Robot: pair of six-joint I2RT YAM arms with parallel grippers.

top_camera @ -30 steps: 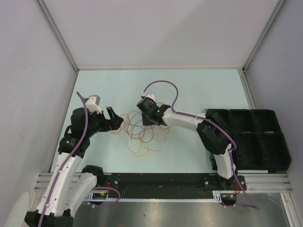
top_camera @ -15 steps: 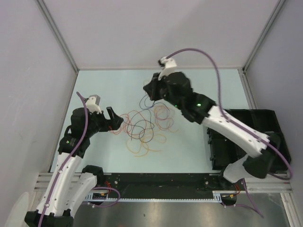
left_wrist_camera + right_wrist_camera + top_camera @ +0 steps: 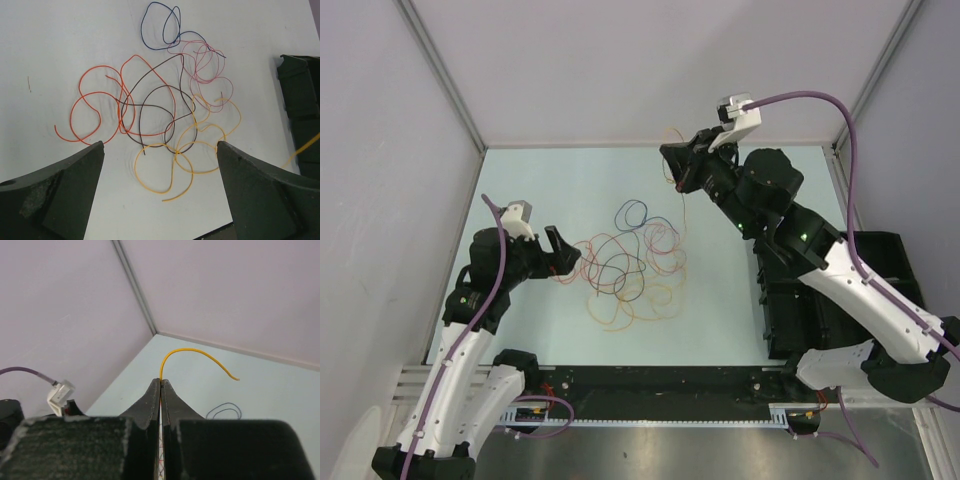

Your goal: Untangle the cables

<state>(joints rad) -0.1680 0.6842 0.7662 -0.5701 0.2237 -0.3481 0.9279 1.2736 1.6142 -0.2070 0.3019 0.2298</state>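
Observation:
The cables lie in a loose tangle [image 3: 625,265] on the pale table: red [image 3: 100,107], dark brown-black [image 3: 155,115], pink [image 3: 205,65], dark blue [image 3: 160,27] and orange-yellow [image 3: 190,150] loops. My right gripper [image 3: 680,165] is raised above the far side of the table. It is shut on one orange-yellow cable [image 3: 197,354], whose end curls out past the tips [image 3: 160,382]. The rest of that cable hangs down towards the pile [image 3: 683,205]. My left gripper [image 3: 560,250] is open and empty, just left of the tangle; the wrist view shows it [image 3: 160,146] above the pile.
A black compartment bin [image 3: 785,320] stands at the right, partly under my right arm; its corner shows in the left wrist view [image 3: 300,95]. Grey walls and metal posts close in the table at the back and sides.
My right gripper has lifted from the tangle and swung up and to the far right, drawing an orange-yellow cable out with it. The pile shifted a little. The left arm has not moved.

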